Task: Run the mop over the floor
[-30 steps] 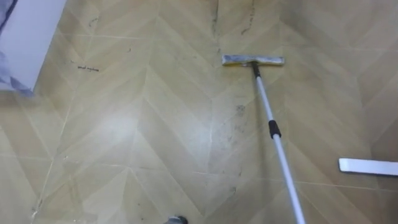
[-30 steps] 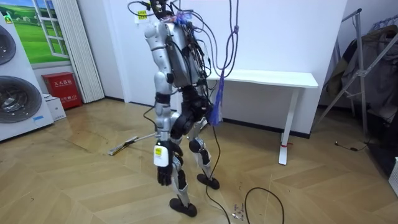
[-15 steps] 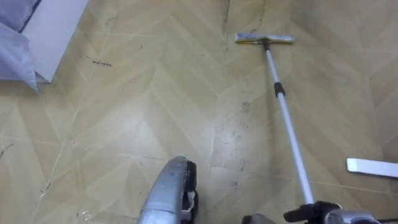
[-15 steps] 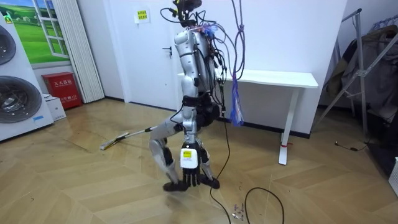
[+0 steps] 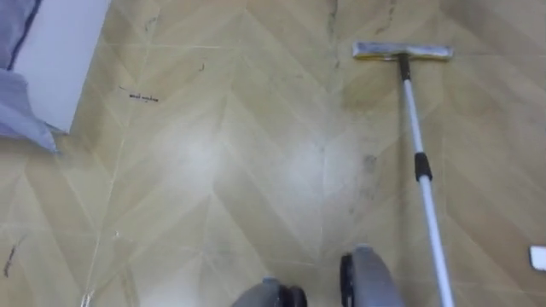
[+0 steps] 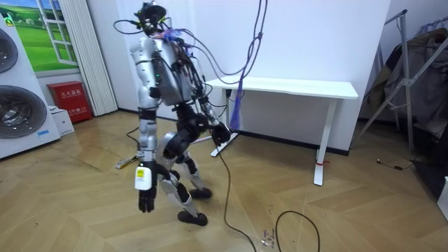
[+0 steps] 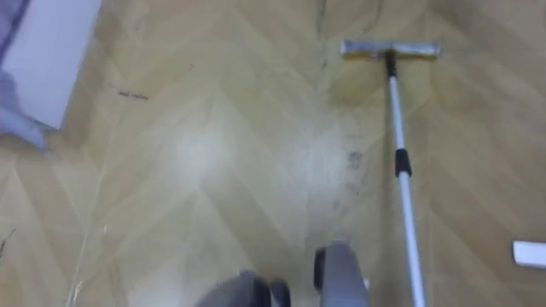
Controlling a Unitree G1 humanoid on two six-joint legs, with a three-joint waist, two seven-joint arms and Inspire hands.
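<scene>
- Wooden floor [image 5: 213, 170], laid in a herringbone pattern, is seen from above in the eye views, with a pale sheen near the middle.
- Dark marks [image 5: 368, 162] are seen on the boards just left of the mop's pole, and more near the top edge.
- The mop [image 5: 422, 196] lies out in front, on the robot's right side.
- Its flat head [image 5: 403, 52] rests on the floor near the top of the view and is set crosswise.
- The pale pole [image 5: 410, 111] runs from the middle of the head down to the bottom edge, leaning slightly rightward.
- A black collar [image 5: 422, 166] is fitted around the pole about halfway along the part that shows.
- A white panel [image 5: 64, 60] is seen at the upper left, with a bluish cloth [image 5: 17, 115] against its lower left side.
- A small white strip [image 5: 538, 256] is cut off by the right edge, apart from the pole.
- In the room view the robot is seen on open floor with knees bent and one foot ahead of the other, between the washers [image 6: 21, 105] at that view's left and a white table [image 6: 294, 87] behind it.
- A red box [image 6: 70, 99] stands beside the washers.
- The left hand [image 6: 145, 199] hangs at the near side, fingers loosely straight and pointing down, with nothing held.
- The right hand [image 6: 218, 136] is placed behind the hip; whether its fingers are closed on the pole cannot be told.
</scene>
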